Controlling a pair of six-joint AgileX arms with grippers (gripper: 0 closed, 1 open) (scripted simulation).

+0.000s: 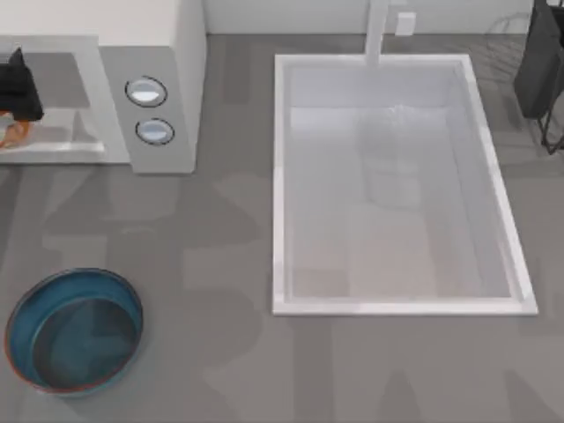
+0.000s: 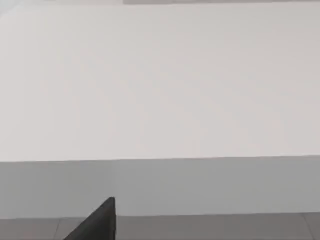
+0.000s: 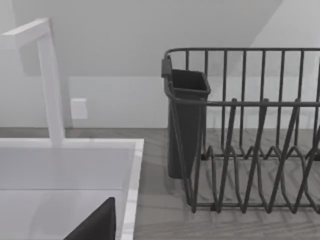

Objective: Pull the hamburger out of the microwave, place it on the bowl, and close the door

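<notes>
The left tool, black and blocky, is reaching into the off-white boxy microwave at the worktop's far left corner, just above an orange scrap that may be the hamburger; I cannot tell its finger state. The glossy dark-blue bowl is sitting empty near the front left corner, beside the white rectangular sink. The right arm is idling by the wire dish rack.
</notes>
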